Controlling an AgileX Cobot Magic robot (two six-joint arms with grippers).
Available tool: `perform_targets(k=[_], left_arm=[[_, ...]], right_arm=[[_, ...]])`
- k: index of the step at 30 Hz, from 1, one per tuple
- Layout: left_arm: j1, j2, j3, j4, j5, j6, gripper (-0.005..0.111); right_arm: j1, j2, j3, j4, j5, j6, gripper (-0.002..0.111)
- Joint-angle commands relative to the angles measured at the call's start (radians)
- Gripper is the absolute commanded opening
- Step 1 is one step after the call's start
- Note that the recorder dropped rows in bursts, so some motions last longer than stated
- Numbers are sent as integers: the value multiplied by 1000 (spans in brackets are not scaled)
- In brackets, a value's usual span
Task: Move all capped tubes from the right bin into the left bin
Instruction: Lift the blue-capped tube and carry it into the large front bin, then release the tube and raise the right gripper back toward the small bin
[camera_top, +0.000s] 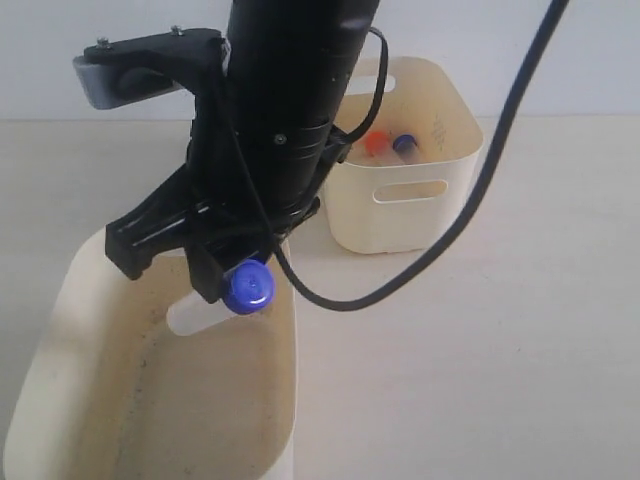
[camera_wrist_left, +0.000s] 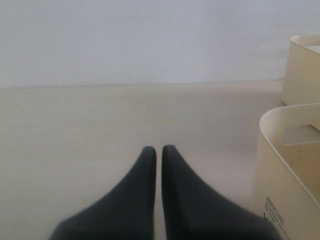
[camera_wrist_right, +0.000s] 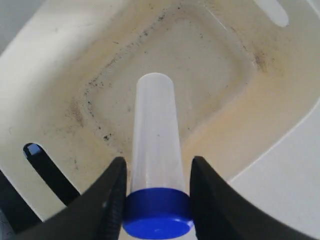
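A pale, cream-toned tabletop (camera_top: 500, 350) with a faint grain stretches away to a plain bluish-white wall (camera_top: 600, 60) on the far side. Soft, even light fills the scene (what shadows fall on the surface are faint and blurred), and tabletop and wall meet in a straight line.

A small clear plastic tube with a dark blue cap (camera_top: 210, 312) is held tilted at the lower centre-left of the exterior frame. It is clamped near its cap end by the right gripper (camera_wrist_right: 156, 167), over the opening of the wide, long cream plastic bin (camera_top: 290, 400), whose inner walls are speckled dark. In the upper right, the small, deep cream plastic bin with oval handle slots (camera_top: 400, 215) is seen upright and apart. An orange-red capped tube (camera_top: 376, 143) and a blue-capped tube (camera_top: 404, 143) are seen side by side inside it.
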Motion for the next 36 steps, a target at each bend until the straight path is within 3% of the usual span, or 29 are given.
perform_targets(k=[1,2,4,6,8,9,18,21,31,36], left_arm=[[1,-3,-3,2,-2,-8,4],[1,-3,-3,2,-2,-8,4],[1,-3,-3,2,-2,-8,4],[1,-3,-3,2,-2,-8,4],[1,-3,-3,2,-2,-8,4],[1,-3,-3,2,-2,-8,4],[1,-3,-3,2,-2,-8,4],[1,-3,-3,2,-2,-8,4],[1,-3,-3,2,-2,-8,4],[1,-3,-3,2,-2,-8,4]], right_arm=[[0,-12,1,10,-57,-13,64],[0,-12,1,10,-67,-10,68],[0,-12,1,10,-82,6,62],[0,-12,1,10,-87,17,44],[0,-12,1,5,-98,8,8],[0,-12,1,-6,-112,8,0],[-13,-12,1,-373,-276,165,1],[-71,-12,1,-450,-339,253,1],[-383,31,-14,-363,-672,391,1],[-438,132,-162,-354,-641,389,1]])
